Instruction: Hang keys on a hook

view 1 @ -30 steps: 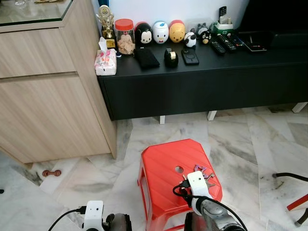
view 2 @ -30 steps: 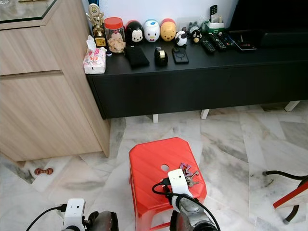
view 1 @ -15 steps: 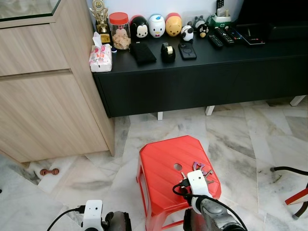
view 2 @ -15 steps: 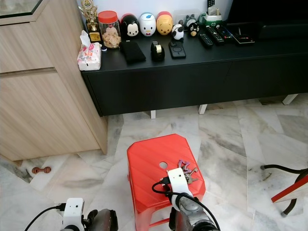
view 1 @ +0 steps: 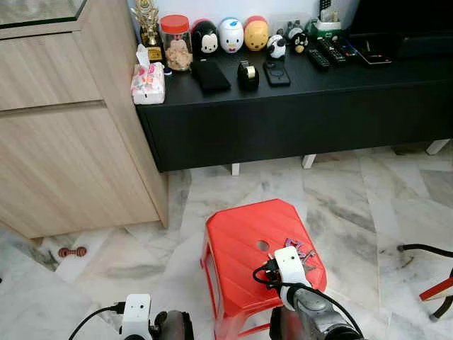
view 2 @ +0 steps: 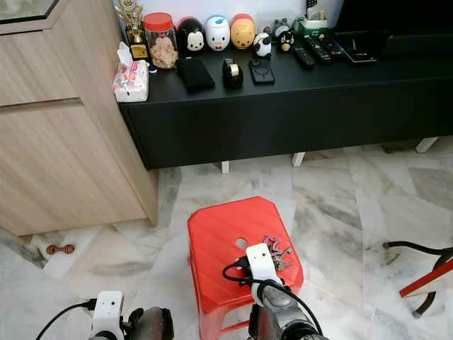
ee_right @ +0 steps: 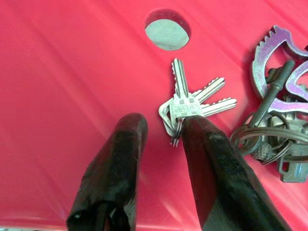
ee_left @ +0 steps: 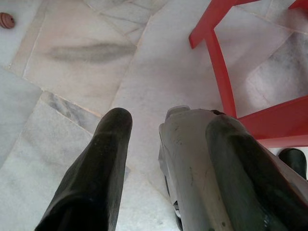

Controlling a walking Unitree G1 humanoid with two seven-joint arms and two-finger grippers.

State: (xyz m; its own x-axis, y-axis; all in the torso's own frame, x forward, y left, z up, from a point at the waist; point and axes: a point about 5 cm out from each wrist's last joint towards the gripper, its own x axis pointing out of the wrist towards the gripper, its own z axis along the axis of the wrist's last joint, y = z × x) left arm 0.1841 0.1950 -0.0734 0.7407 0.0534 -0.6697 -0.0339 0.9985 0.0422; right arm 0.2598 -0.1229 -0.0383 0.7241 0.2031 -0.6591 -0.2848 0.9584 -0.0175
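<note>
Right gripper (ee_right: 161,130) low over the red stool (view 1: 237,234), fingers parted, nothing between them. One fingertip (ee_right: 199,130) sits at the edge of the keys (ee_right: 192,103); contact or a small gap, cannot tell from this angle. The other finger rests over bare red plastic.

Keys lie flat on the stool top, at about 4 o'clock from the round hole (ee_right: 167,34), fanned silver blades on a ring. A purple carabiner (ee_right: 276,53) and dark rings join them; the far end of the bunch is cut off at the frame edge. In the head views the right wrist housing (view 1: 290,265) hides most of the keys; a little purple shows past it (view 1: 306,249).

Left gripper (ee_left: 144,139) hangs low beside the stool, over marble floor (ee_left: 82,53); fingers apart, empty. One finger is in front of a grey housing, its tip in plain view. Red stool legs (ee_left: 219,62) close at 1 o'clock from the left gripper.

Open floor around the stool on all sides. Black console (view 1: 297,113) at 12 o'clock, well apart; wood cabinet (view 1: 71,142) at 10 o'clock. Small brown object (view 1: 72,251) on the floor at 9 o'clock, too small to identify. Dark cable or chair leg (view 1: 425,251) at 3 o'clock, cut off.
</note>
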